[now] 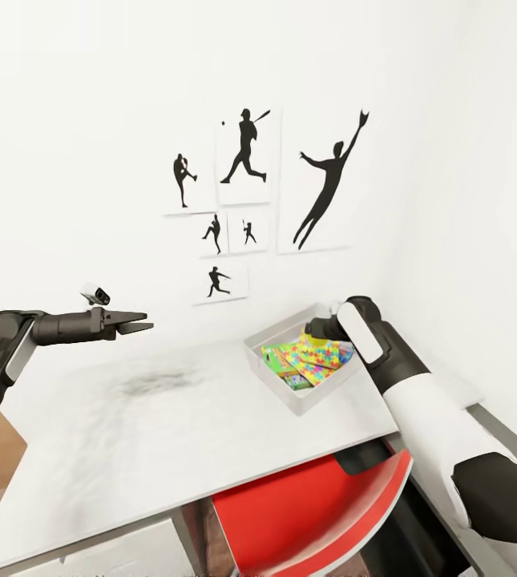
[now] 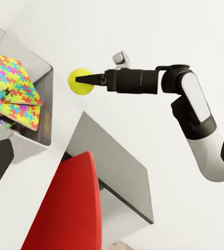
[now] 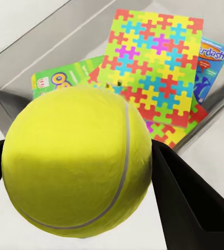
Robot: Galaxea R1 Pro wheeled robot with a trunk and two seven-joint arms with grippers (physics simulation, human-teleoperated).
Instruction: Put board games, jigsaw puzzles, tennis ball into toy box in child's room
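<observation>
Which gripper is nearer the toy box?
Right. The right gripper holds the tennis ball at the toy box, above its rim. The left gripper hangs open over the table, well aside.

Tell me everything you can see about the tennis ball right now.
The tennis ball is a yellow-green sphere with a pale curved seam and a smooth, faintly fuzzy look. It is clamped between the two dark fingers of the right hand, held in the air at the near rim of the toy box, not yet inside. Below and beyond it lie a jigsaw puzzle and printed board games in the box. Only the fingers touch it.
</observation>
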